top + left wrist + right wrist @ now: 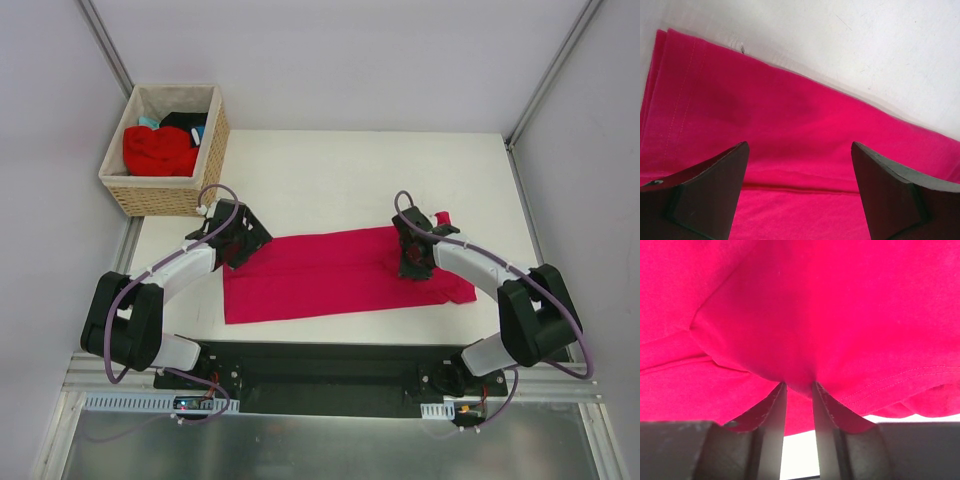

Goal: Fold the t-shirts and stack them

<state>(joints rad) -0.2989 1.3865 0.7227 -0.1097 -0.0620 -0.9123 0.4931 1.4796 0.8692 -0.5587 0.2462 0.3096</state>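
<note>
White table [330, 170], where we see a crimson-pink t-shirt [320, 275] folded into a band along the near edge, our right fingers [774, 410] pinching cloth at its right end, our left fingers [715, 180] spread wide over its left end.

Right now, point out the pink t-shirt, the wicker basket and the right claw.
pink t-shirt [330, 275]: top view, middle of the flat cloth.
wicker basket [160, 197]: top view, front woven wall.
right claw [799, 387]: right wrist view, between fingertips pinching the pink t-shirt.
</note>
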